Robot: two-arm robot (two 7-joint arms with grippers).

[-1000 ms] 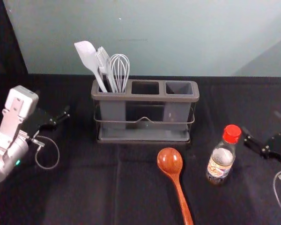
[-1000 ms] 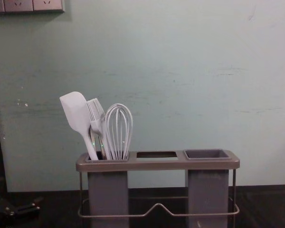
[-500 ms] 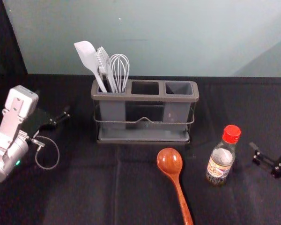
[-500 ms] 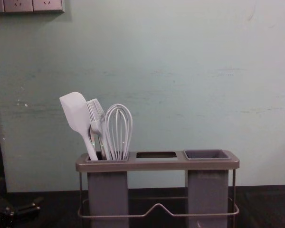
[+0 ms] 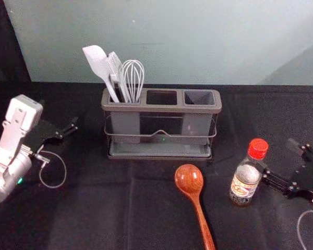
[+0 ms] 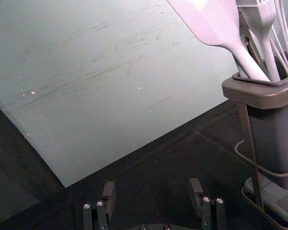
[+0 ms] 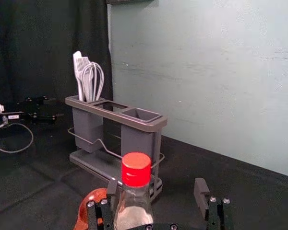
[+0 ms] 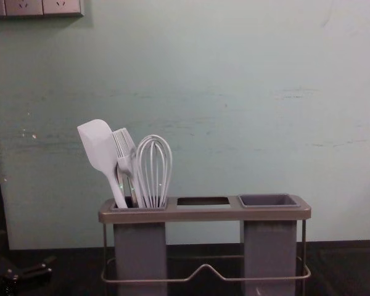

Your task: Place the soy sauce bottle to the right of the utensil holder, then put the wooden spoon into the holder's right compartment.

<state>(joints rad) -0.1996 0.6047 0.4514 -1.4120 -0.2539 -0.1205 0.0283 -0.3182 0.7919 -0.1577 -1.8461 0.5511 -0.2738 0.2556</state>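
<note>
The soy sauce bottle [image 5: 245, 176], red-capped, stands upright right of the wooden spoon [image 5: 189, 179], which lies bowl toward the utensil holder [image 5: 161, 109]. Just right of the bottle is my open right gripper [image 5: 278, 157], one fingertip at the bottle's side; whether they touch I cannot tell. In the right wrist view, the bottle [image 7: 136, 177] rises close to one finger of my right gripper [image 7: 156, 187]. The holder's right compartment [image 8: 269, 201] is empty; white utensils fill the left one. My left gripper [image 5: 59, 113] is parked open at the left; the left wrist view shows that gripper [image 6: 152, 188] holding nothing.
A pale wall [image 5: 182, 41] stands behind the black-covered table [image 5: 94, 208]. White sockets [image 8: 43, 7] are on the wall at the upper left. A dark curtain [image 7: 48, 48] hangs beyond the table's left side.
My right gripper first drew away from the bottle, then came back leftward to its right side. The bottle, spoon, holder and left arm have stayed where they were.
</note>
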